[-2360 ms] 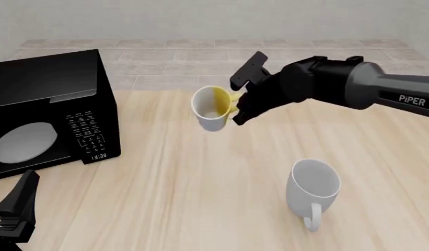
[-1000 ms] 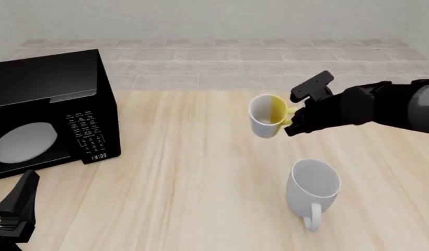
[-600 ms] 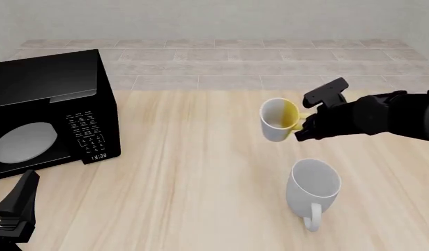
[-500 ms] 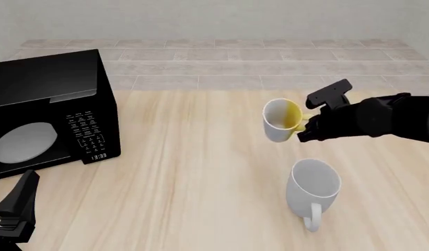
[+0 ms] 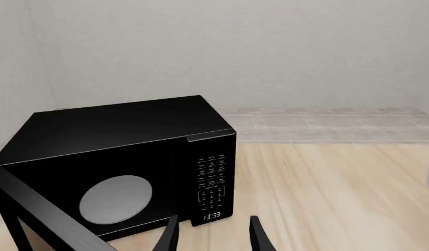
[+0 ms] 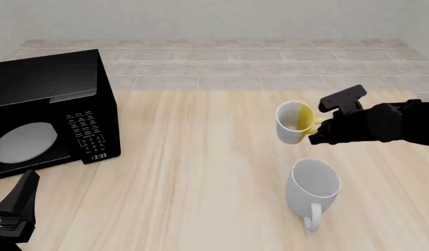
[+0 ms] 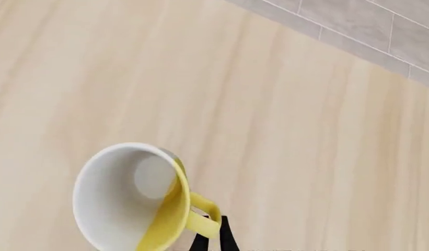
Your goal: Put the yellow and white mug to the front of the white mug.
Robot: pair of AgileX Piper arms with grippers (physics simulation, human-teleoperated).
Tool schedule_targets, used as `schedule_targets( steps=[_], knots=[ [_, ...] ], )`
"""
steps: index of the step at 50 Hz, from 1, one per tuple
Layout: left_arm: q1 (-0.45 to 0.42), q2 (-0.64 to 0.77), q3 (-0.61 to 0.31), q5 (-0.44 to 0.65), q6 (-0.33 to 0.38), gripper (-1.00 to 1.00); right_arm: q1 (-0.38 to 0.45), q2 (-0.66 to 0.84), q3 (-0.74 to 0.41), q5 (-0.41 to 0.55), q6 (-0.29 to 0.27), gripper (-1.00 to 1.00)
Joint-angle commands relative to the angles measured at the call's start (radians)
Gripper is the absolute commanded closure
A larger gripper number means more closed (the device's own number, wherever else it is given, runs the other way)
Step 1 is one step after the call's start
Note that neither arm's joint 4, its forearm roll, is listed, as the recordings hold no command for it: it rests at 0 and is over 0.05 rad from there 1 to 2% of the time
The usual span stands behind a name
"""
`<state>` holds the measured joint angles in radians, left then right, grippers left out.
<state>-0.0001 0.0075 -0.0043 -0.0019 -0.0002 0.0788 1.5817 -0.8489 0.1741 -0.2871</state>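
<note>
We are mid-carry: our right gripper, fingers clamped on the handle of the yellow and white mug, holds it above the table toward the right edge, just beyond the white mug, so we judge the next move must tip it further, as if pouring into that mug, while our left gripper idles with fingers apart near the microwave.

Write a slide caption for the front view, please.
Right pincer carries the yellow and white mug above the table, beyond the white mug.
</note>
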Motion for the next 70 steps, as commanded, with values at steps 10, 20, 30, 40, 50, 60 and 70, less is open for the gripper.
schedule_targets(
  steps=[10,20,30,40,50,60,70],
  knots=[
    [0.000,0.001,0.000,0.000,-0.002,-1.00,-0.048,0.058,-0.008,-0.028,-0.002,1.00],
    [-0.001,0.002,0.000,0.000,-0.003,-1.00,-0.051,0.074,-0.007,-0.035,0.000,1.00],
    [0.000,0.000,0.000,0.000,0.000,-1.00,-0.045,0.105,-0.003,-0.056,0.011,1.00],
    [0.000,0.000,0.000,0.000,0.000,-1.00,-0.049,0.115,0.011,-0.065,0.015,1.00],
    [0.000,0.000,0.000,0.000,0.000,-1.00,-0.052,0.116,0.014,-0.064,0.019,1.00],
    [0.000,0.000,0.000,0.000,0.000,-1.00,-0.052,0.116,0.014,-0.064,0.019,1.00],
    [0.000,0.000,0.000,0.000,0.000,-1.00,-0.052,0.116,0.014,-0.064,0.019,1.00]
  ],
)
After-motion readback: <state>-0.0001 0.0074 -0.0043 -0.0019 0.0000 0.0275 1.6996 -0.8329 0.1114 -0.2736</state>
